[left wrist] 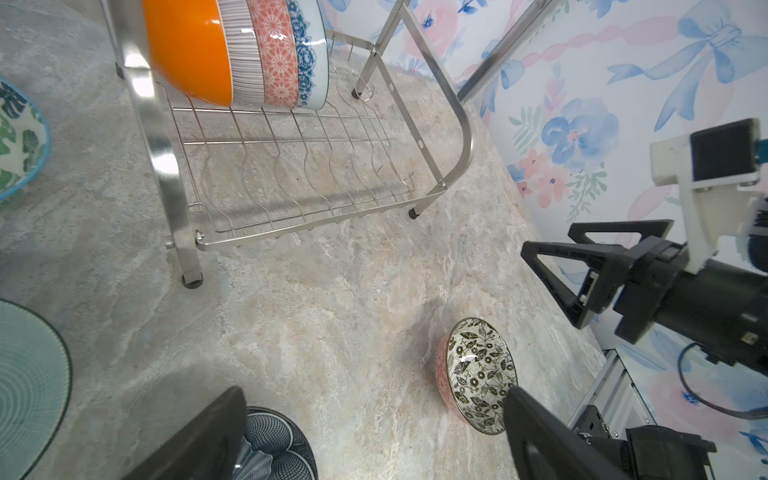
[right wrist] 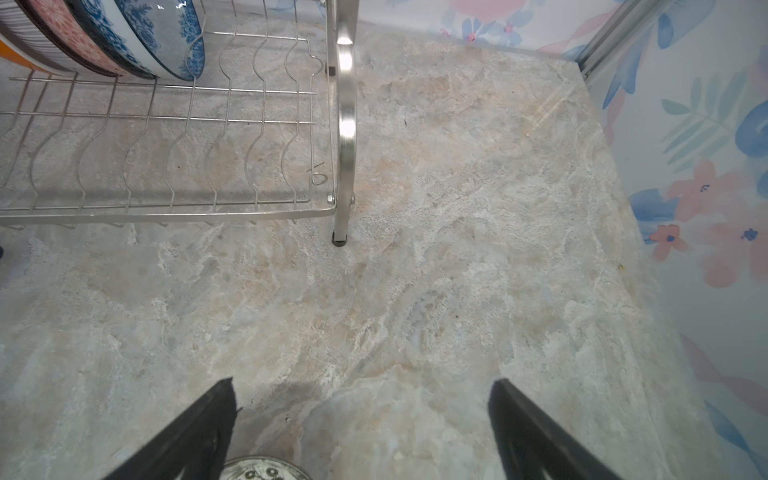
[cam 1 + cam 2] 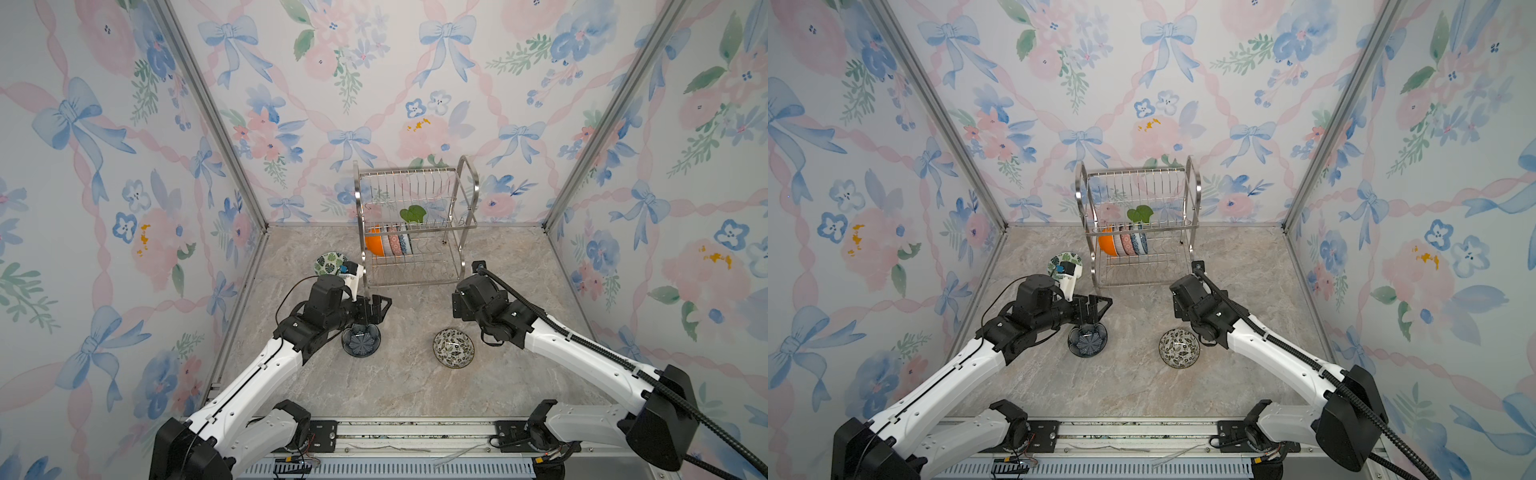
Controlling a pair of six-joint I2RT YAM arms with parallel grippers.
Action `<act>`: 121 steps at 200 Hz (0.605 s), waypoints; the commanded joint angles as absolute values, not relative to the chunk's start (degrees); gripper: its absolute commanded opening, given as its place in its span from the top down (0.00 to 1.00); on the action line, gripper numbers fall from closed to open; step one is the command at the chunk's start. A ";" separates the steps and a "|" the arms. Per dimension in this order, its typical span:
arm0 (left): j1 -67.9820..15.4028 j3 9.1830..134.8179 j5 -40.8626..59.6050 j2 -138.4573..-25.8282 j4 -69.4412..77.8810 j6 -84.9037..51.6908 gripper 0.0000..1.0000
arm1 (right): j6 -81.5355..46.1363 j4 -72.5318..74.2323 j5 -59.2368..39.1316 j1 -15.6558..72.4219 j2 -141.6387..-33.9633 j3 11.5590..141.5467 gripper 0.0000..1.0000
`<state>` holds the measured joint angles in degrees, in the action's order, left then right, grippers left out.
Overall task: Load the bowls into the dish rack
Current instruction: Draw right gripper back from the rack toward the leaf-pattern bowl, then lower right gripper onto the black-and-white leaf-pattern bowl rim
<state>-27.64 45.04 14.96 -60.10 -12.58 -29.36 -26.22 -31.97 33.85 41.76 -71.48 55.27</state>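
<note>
The dish rack (image 3: 468,195) stands at the back wall. Its lower tier holds several bowls on edge, the orange one (image 3: 374,245) leftmost, and a green leaf shape (image 3: 412,215) sits higher up. On the table lie a monstera-leaf bowl (image 3: 329,263), a dark blue flower bowl (image 3: 360,338) and a black-white leaf bowl (image 3: 453,348). My left gripper (image 1: 374,392) is open and empty, hovering just behind the dark blue bowl (image 1: 274,444). The right gripper (image 2: 363,384) is open over bare table, with the black-white bowl's rim (image 2: 266,471) at its near side.
A teal ribbed dish (image 1: 29,386) lies beside the left arm, seen only in the left wrist view. The rack's front legs (image 2: 340,239) stand just ahead of both grippers. Patterned walls close in the table on three sides.
</note>
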 commanded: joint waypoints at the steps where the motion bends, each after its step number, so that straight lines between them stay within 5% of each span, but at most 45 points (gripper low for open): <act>1: -28.66 47.42 16.32 -62.91 -13.04 -27.12 0.02 | -28.41 -38.73 31.45 42.42 -68.14 52.11 0.03; 121: -41.54 42.54 15.52 -64.90 -1.64 -29.13 0.02 | -40.07 -31.28 17.66 43.44 -69.96 36.91 0.01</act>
